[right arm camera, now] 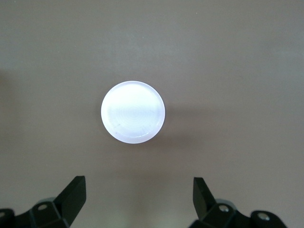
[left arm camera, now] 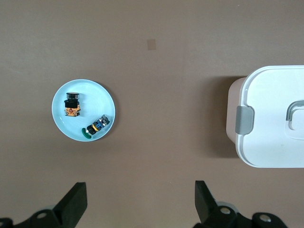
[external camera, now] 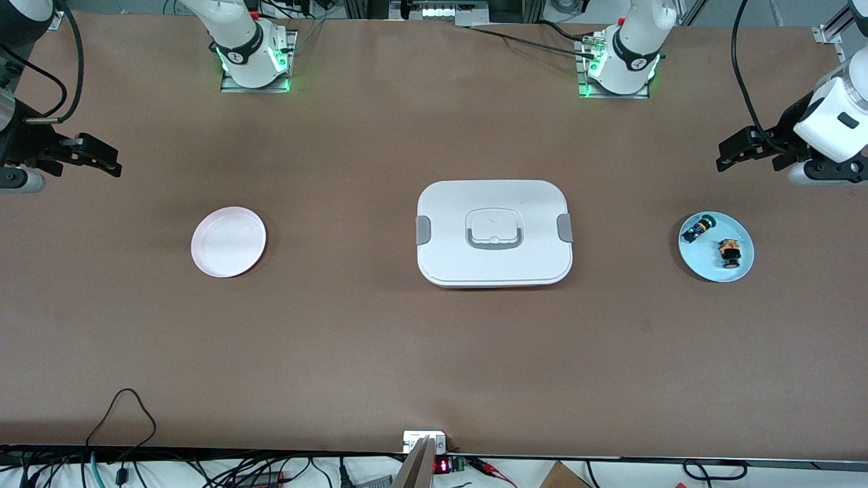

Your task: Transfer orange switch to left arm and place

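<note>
The orange switch (external camera: 730, 252) lies on a light blue plate (external camera: 705, 268) toward the left arm's end of the table, next to a blue-bodied switch (external camera: 696, 230). In the left wrist view the orange switch (left arm camera: 72, 105) and the plate (left arm camera: 95, 97) show too. The white box (external camera: 494, 232) sits at the table's middle; its clip end shows in the left wrist view (left arm camera: 270, 118). My left gripper (external camera: 731, 154) hangs open and empty above the table beside the blue plate (left arm camera: 141, 204). My right gripper (external camera: 102, 158) hangs open and empty at the right arm's end (right arm camera: 140, 202).
An empty pale round plate (external camera: 228, 242) lies toward the right arm's end; it also shows in the right wrist view (right arm camera: 133, 111). Cables and a small device run along the table edge nearest the front camera (external camera: 424, 444).
</note>
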